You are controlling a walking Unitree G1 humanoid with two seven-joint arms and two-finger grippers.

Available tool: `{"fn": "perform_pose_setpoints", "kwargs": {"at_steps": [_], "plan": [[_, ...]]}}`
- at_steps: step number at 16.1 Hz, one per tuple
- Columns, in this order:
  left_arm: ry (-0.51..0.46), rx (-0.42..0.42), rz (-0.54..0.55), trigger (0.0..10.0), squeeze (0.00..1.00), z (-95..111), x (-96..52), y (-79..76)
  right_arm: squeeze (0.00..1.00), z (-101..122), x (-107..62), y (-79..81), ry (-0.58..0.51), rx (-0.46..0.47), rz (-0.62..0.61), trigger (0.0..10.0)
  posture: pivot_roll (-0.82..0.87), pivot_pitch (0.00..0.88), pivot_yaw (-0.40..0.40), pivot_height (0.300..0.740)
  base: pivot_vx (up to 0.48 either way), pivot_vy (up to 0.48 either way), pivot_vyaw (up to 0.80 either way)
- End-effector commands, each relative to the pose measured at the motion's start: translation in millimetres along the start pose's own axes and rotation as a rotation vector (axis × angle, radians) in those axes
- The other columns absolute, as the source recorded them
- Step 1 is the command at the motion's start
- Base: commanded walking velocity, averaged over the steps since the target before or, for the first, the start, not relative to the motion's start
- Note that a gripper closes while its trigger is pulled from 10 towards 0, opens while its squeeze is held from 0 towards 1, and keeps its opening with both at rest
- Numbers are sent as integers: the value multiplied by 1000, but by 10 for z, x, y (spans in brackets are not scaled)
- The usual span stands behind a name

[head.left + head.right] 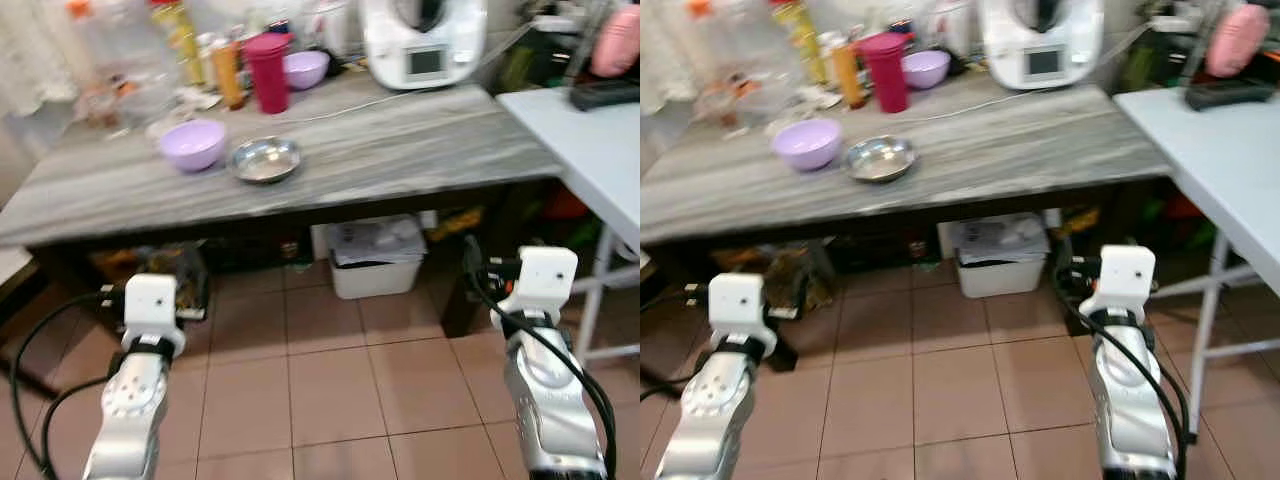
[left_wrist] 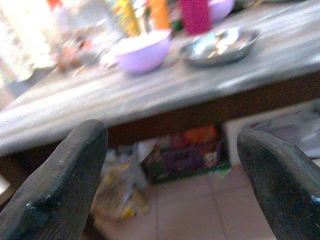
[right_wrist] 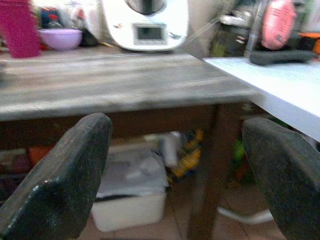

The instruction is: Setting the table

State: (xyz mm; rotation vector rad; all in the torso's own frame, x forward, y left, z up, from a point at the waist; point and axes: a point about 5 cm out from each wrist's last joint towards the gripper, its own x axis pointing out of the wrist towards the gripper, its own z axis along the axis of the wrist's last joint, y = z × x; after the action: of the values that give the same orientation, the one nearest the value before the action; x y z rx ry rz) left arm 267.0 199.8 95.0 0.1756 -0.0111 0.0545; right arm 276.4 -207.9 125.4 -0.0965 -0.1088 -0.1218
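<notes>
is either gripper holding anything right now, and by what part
Nothing is held. The left gripper and the right gripper are both open and empty, short of the table.

Grey streaks, lilac, magenta and silver over terracotta tiles

The tabletop (image 1: 420, 150) is grey with pale wood-grain streaks; on it a lilac bowl (image 1: 192, 144) sits at 9 o'clock of a shiny silver metal dish (image 1: 265, 159), with a magenta tumbler (image 1: 268, 72) at 12 o'clock and a second lilac bowl (image 1: 305, 69) beside that. The kitchen machine (image 1: 424, 40) is white with a dark screen. The floor (image 1: 330, 390) is terracotta tile with dark grout. The side table (image 1: 600, 150) is pale blue-white, the storage box (image 1: 375, 258) white.
</notes>
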Motion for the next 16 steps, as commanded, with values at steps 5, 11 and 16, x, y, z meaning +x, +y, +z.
{"fn": "perform_pose_setpoints", "kwargs": {"at_steps": [5, 11, 16], "plan": [[15, -31, -81, 10000, 0, -60, 0, -187, 0, 144, -34, 75, -44, 17, 6, 10000, -232, 38, 81, 740, 0, 0, 0], [11, -65, -73, 10000, 0, -54, 23, -192, 0, 135, 196, 159, -42, 6, 46, 10000, -182, 26, 37, 740, 0, 0, 0], [-24, -57, -69, 10000, 0, 48, -65, -171, 0, 108, 96, 254, -26, 23, 82, 10000, -159, 81, 42, 740, 0, 0, 0]]}}
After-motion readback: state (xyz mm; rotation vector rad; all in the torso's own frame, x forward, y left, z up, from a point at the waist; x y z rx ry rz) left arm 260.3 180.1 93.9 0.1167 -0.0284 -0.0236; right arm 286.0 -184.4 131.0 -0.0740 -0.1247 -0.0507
